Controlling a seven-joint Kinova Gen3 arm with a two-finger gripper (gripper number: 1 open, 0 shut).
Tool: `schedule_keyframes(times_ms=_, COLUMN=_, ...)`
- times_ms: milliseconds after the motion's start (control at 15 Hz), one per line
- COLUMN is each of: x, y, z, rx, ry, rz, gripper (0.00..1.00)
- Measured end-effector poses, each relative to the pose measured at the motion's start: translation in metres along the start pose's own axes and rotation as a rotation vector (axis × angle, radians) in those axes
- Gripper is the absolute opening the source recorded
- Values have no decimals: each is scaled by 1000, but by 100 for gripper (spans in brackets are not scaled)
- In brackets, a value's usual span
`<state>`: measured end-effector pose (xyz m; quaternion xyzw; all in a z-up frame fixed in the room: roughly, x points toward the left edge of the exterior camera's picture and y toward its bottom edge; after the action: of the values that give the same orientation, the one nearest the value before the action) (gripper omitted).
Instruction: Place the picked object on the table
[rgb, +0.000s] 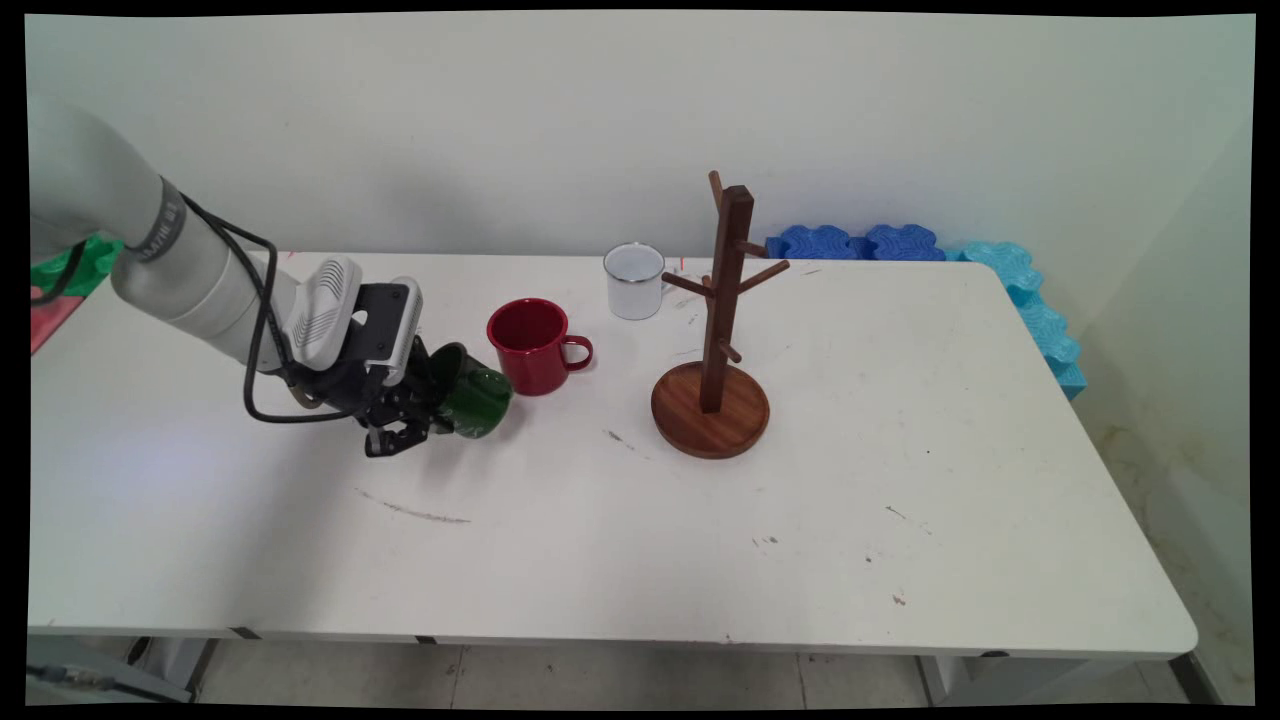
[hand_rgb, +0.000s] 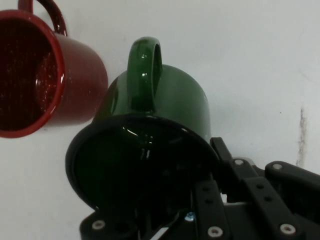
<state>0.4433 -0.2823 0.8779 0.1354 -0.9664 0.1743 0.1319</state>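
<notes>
Tool (rgb: 420, 425) at bench (rgb: 560, 540) left-centre, pinched on the rim of green mug (rgb: 478, 400). Mug tipped on its side, seemingly lifted just clear of the surface; long axis near horizontal, mouth toward the tool, base toward red mug (rgb: 530, 345) just beside, handle uppermost in hand view. Farther right: white mug (rgb: 634, 281), upright; wooden mug tree (rgb: 712, 350), pegs bare.

We see a glossy dark green mug (hand_rgb: 165, 100) with a black rim and a deep red mug (rgb: 531, 346). A white enamel mug (rgb: 634, 281) and a dark brown wooden mug tree (rgb: 718, 330) stand on the white table (rgb: 900, 500).
</notes>
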Motion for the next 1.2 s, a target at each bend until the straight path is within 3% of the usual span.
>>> schedule_keyframes(times_ms=1200, x=9, y=5, z=21, rx=24, ry=-142, rz=-28, gripper=0)
